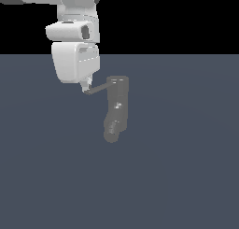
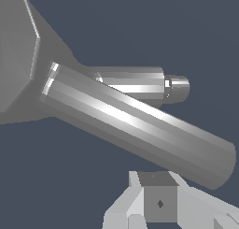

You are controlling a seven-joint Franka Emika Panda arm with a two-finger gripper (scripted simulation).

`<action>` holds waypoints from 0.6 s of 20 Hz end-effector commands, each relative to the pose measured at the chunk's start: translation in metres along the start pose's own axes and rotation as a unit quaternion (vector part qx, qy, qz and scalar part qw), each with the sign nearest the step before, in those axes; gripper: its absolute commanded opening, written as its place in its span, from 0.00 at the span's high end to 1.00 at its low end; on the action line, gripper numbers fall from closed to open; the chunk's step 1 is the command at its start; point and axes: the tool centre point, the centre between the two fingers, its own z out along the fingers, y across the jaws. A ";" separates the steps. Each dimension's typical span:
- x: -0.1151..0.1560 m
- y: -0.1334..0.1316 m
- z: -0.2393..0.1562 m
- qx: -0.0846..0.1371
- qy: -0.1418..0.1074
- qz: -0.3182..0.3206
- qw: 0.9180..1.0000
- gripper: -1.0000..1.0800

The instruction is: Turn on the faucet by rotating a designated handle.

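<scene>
The white arm hangs vertically, gripper pointing down, jaws' spacing unclear.

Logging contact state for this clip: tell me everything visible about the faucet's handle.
The handle is a thin, straight, dark grey rod with a shiny, metal-like look. It projects sideways from the top of the faucet toward the exterior view's left, sloping slightly down to its free end. The gripper sits right at that free end and seems to touch it; whether the jaws clamp it cannot be told. In the wrist view it appears as a long faceted bar crossing over the spout.
</scene>
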 end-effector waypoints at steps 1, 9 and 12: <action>0.007 0.007 0.000 -0.001 0.001 0.001 1.000 1.00; 0.023 0.025 0.000 -0.002 0.001 0.000 1.000 1.00; 0.029 0.032 -0.001 -0.002 0.001 -0.001 1.000 1.00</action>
